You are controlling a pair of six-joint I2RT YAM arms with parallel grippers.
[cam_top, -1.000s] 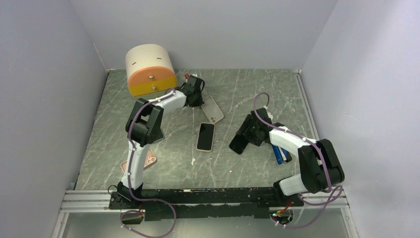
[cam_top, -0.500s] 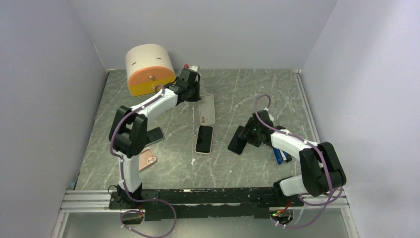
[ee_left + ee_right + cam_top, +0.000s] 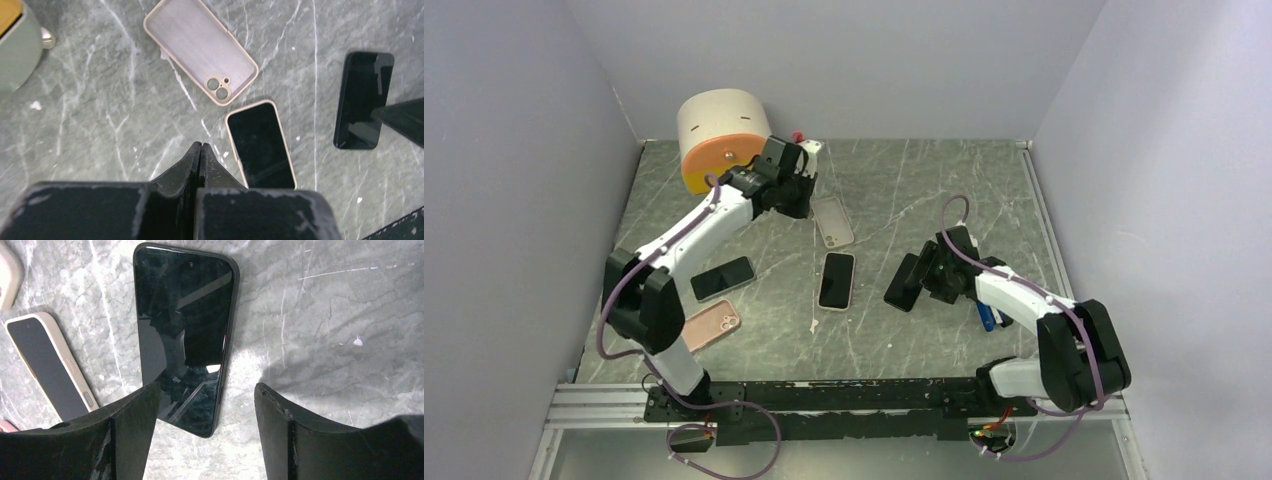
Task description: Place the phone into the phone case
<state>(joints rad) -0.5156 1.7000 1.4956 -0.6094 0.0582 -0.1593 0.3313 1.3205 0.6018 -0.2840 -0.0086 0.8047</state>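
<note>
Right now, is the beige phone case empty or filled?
Empty: the beige rectangular phone case lies open side up, bare inner floor showing.

open marble is left on the far right part of the table (image 3: 964, 175) and along the near edge. the far left corner is blocked by a cream and orange cylinder (image 3: 724, 135). in the middle, an empty case (image 3: 833, 221), a cased phone (image 3: 836, 280) and a black phone (image 3: 903, 283) lie close together, with only narrow gaps between them. the left side is crowded by a second black phone (image 3: 722, 278) and a pink phone (image 3: 713, 325) case.
</note>
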